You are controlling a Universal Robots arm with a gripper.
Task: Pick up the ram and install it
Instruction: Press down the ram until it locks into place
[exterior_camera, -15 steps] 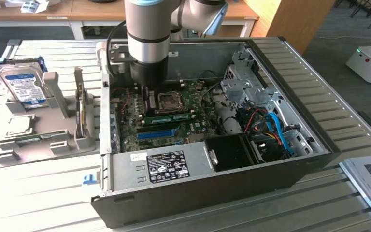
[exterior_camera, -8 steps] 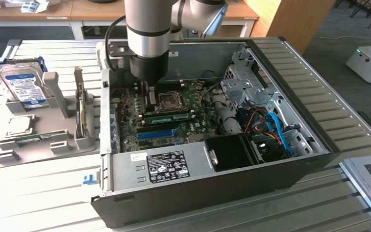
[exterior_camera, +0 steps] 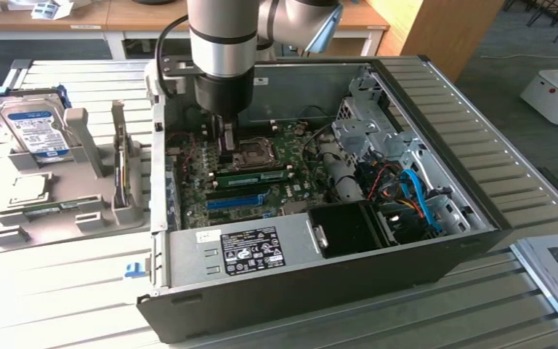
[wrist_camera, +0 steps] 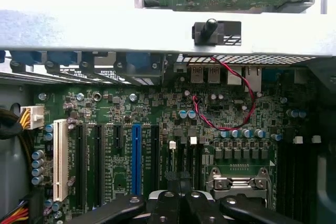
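Note:
The ram, a long green stick with black chips, lies along a slot on the motherboard inside the open computer case. My gripper hangs straight down into the case, shut, with its tips at the end of the ram toward the exterior view's left. I cannot tell whether they touch it. In the wrist view the black fingers sit pressed together above the motherboard, with nothing between them. A long blue slot runs parallel to the ram, nearer the case front.
A grey holder left of the case carries a hard drive, a chip and an upright card. The CPU socket, red wires, a blue cable and the drive cage crowd the case.

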